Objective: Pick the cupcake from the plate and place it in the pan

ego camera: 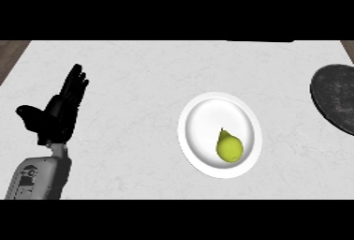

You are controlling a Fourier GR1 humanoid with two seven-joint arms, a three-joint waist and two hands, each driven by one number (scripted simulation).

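Across the pale marbled desk (138,70) no cupcake is to be seen, so the task looks to be well under way, with the cupcake already in the right hand out of view. Largest after the desk is the dark round pan (335,96), cut off by the view's right edge and well apart from everything else. Near the middle sits the white plate (200,117), and on its lower right part lies a yellow-green pear (229,147) with a short stem pointing up, not the thing to be moved. At the view's left the left hand (59,110) rests upright on its grey forearm, fingers (75,84) straight and close together, thumb out to the side, holding nothing and well apart from the plate. The right hand does not show at all. As the pan is on the right, the next move probably calls for the right hand to come in over it and place the cupcake there.
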